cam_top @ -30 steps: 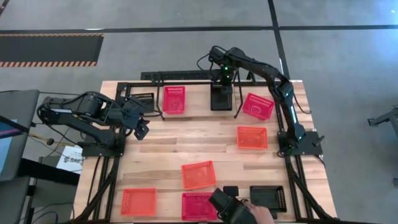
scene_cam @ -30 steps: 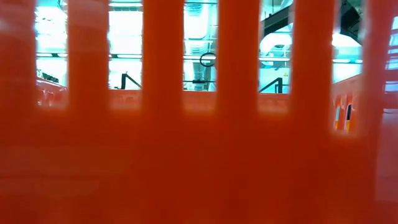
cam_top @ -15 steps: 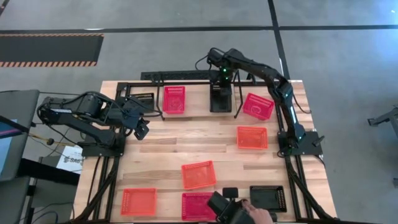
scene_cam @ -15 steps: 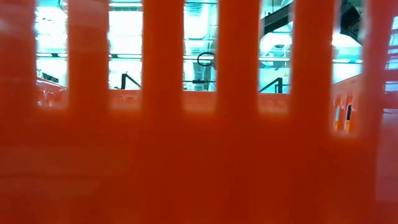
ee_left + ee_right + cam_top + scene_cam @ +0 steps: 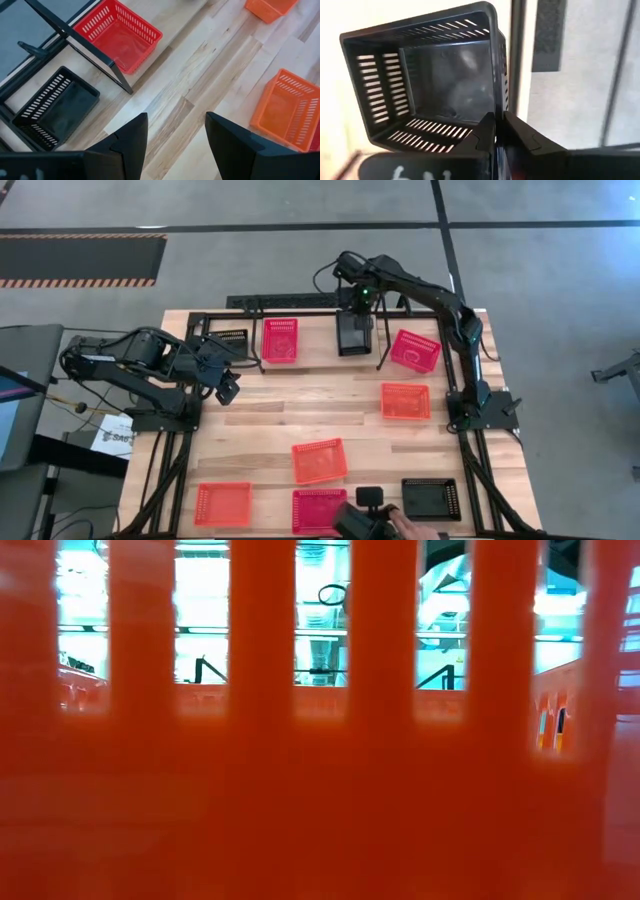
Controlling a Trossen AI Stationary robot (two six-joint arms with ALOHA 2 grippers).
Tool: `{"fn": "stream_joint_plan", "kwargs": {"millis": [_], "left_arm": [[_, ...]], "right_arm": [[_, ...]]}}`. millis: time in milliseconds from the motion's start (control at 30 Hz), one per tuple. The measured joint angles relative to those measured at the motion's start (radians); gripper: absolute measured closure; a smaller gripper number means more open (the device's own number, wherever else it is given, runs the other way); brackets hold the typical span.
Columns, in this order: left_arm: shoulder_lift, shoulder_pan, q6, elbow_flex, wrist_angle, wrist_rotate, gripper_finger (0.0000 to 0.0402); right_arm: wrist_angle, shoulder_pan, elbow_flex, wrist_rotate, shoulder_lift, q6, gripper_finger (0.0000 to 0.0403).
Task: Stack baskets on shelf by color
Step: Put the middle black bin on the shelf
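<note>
My right tool [image 5: 499, 131] pinches the wall of a black basket [image 5: 353, 332], holding it tilted over the shelf [image 5: 318, 356] at the table's far edge, right of a red basket [image 5: 281, 340]. My left tool [image 5: 175, 135] hangs spread above the table [image 5: 185, 85], near another black basket [image 5: 57, 107] at the shelf's left end.

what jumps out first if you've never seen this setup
The right gripper at the table's far edge, shut on the wall of a black basket and holding it tilted over the shelf. Then the bright red and orange baskets scattered over the table, while the left gripper waits open near the shelf's left end. The low view is blocked by an orange basket wall.
</note>
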Motion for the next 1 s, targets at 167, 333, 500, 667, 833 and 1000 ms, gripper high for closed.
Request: {"fn": "stream_joint_plan", "kwargs": {"millis": [167, 333, 500, 667, 833, 1000], "left_arm": [[0.0, 0.0, 0.001, 0.0, 0.0, 0.0, 0.0215], [0.0, 0.0, -0.034, 0.0, 0.0, 0.021, 0.0215], [0.0, -0.001, -0.059, 0.0, 0.0, 0.05, 0.0215], [0.0, -0.001, -0.06, 0.0, 0.0, 0.056, 0.0215], [0.0, 0.0, -0.06, 0.0, 0.0, 0.056, 0.0215], [0.0, 0.0, -0.08, 0.0, 0.0, 0.056, 0.0215]], "right_arm": [[-0.035, -0.01, 0.0, -0.05, 0.034, 0.035, 0.0348], [-0.049, -0.022, 0.0, -0.051, 0.084, 0.037, 0.036], [-0.008, -0.04, -0.007, -0.046, 0.094, 0.019, 0.0377], [-0.017, -0.06, -0.014, -0.063, 0.1, 0.031, 0.0368], [-0.019, -0.066, -0.026, -0.088, 0.103, 0.029, 0.0354], [-0.006, -0.066, -0.026, -0.123, 0.103, 0.028, 0.0358]]}}
